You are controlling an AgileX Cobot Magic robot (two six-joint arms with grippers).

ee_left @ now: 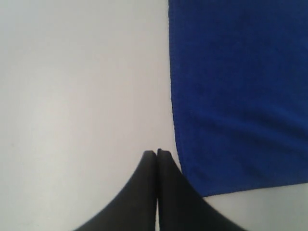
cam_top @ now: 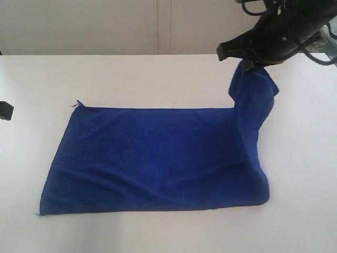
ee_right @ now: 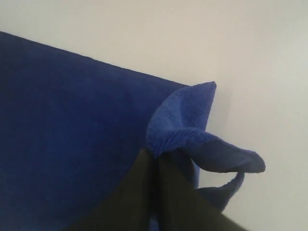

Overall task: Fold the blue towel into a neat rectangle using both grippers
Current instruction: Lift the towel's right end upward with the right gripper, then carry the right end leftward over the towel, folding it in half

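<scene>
The blue towel [cam_top: 158, 158] lies spread on the white table [cam_top: 158, 79], except its far right corner, which is lifted. My right gripper [cam_top: 246, 64] is shut on that corner and holds it above the table, so the cloth hangs down in a fold. In the right wrist view the pinched corner [ee_right: 185, 120] curls over the shut gripper [ee_right: 155, 155]. My left gripper [ee_left: 157, 153] is shut and empty over bare table, just beside the towel's edge [ee_left: 231, 96]. In the exterior view only a small black part of the left arm [cam_top: 5, 109] shows at the left border.
A pale wall [cam_top: 105, 26] rises behind the table's back edge. A tiny thread tag [cam_top: 78, 103] sticks out at the towel's far left corner.
</scene>
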